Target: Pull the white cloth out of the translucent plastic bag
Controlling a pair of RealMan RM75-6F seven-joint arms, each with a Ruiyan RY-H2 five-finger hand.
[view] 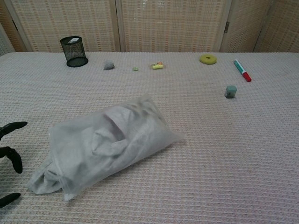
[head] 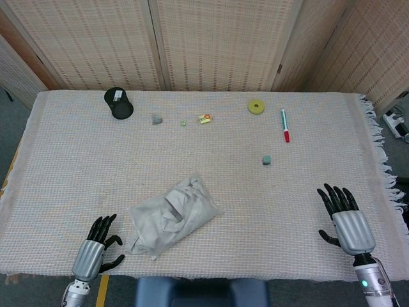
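Observation:
The translucent plastic bag (head: pixel 174 219) (view: pixel 105 143) lies on the table near its front edge, with the crumpled white cloth (head: pixel 179 206) (view: pixel 112 131) inside it. A bit of cloth (view: pixel 44 181) pokes out at the bag's lower left end. My left hand (head: pixel 97 248) hovers just left of the bag with its fingers spread and nothing in it; only its black fingertips (view: pixel 10 158) show at the chest view's left edge. My right hand (head: pixel 346 220) is far to the right near the front edge, fingers spread, holding nothing.
Along the far side stand a black mesh cup (head: pixel 119 103), a small grey lump (head: pixel 156 119), a tiny green bit (head: pixel 183 123), a yellow-red item (head: pixel 205 118), a yellow ring (head: pixel 256 106) and a red-green marker (head: pixel 285 125). A small grey-green cube (head: pixel 266 160) sits right of centre.

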